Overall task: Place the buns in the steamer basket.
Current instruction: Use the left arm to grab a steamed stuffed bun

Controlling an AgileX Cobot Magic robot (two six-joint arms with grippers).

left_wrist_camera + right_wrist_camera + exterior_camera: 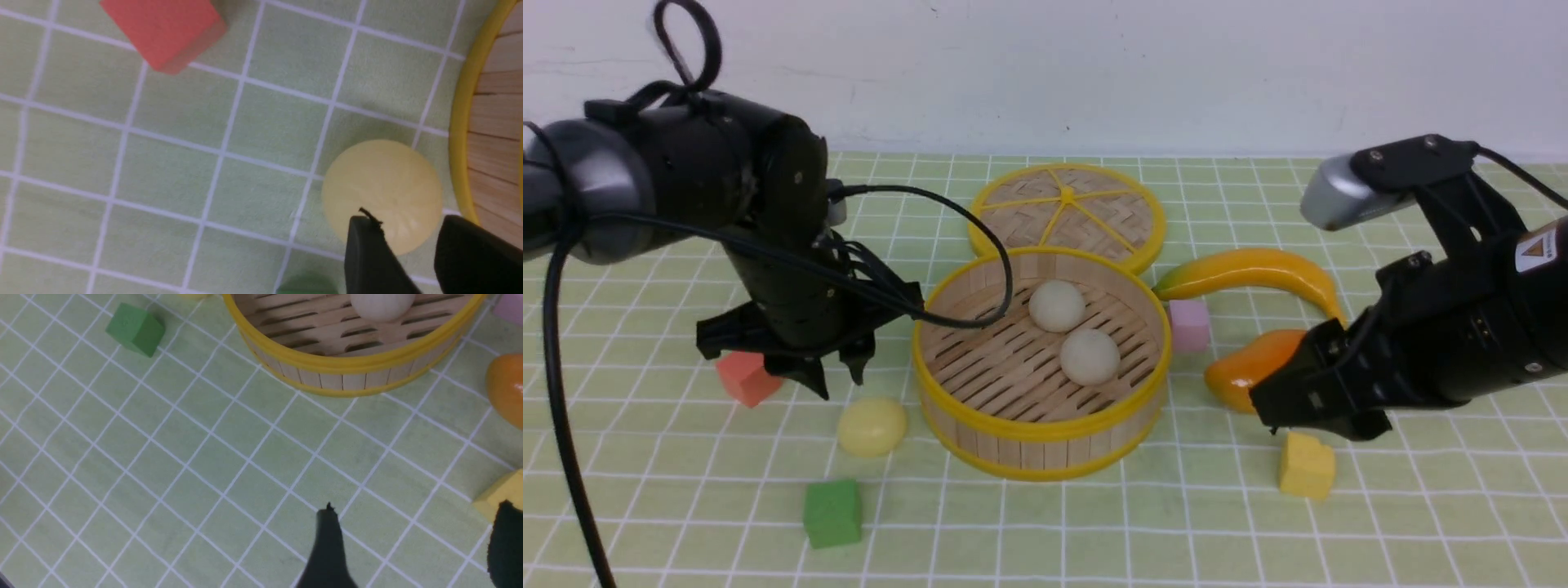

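Pale yellow bun (872,426) just under the left tool (840,385) (jaws spread, holding nothing).

Woven lid (1066,214) near the checked tabletop's (1176,523) far edge; banana (1250,273), mango (1245,367), pink cube (1189,324), yellow cube (1305,465) toward its right edge; red cube (745,377), green cube (832,512) toward its left.

What we found in and around the steamer basket (1045,433)
One bun (1057,306) lay inside it, behind a second bun (1089,357); a third bun (872,426) sat outside, by its front-left wall. The lid (1066,214) lay just behind, the banana (1250,273) and mango (1245,371) to the right. We saw one cube (747,378) far left, another cube (832,512) before the third bun.
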